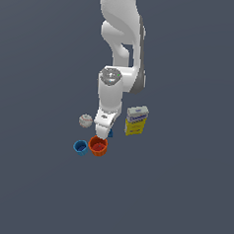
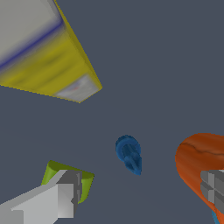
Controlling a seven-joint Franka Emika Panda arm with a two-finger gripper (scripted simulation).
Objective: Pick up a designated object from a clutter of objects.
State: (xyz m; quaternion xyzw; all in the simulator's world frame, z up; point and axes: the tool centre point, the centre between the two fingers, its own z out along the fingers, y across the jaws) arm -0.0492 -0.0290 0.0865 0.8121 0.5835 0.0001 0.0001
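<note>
**Open pincer low over the small blue piece**

The gripper (image 2: 140, 192) hangs low over the clutter with its jaws wide apart and nothing held between them. In the wrist view the dark blue piece (image 2: 129, 154) stands on the bare grey floor in the gap between the two fingers (image 2: 65, 199), touching neither. The orange cup (image 2: 199, 168) lies just beside one finger, the green block (image 2: 59, 173) partly behind the other. The yellow-and-white box (image 2: 48, 48) sits apart from the blue piece. In the exterior view the orange cup (image 1: 98, 146) is between the light-blue cup (image 1: 80, 147) and the arm, and the baseball (image 1: 85, 121) rests on that view's left.
</note>
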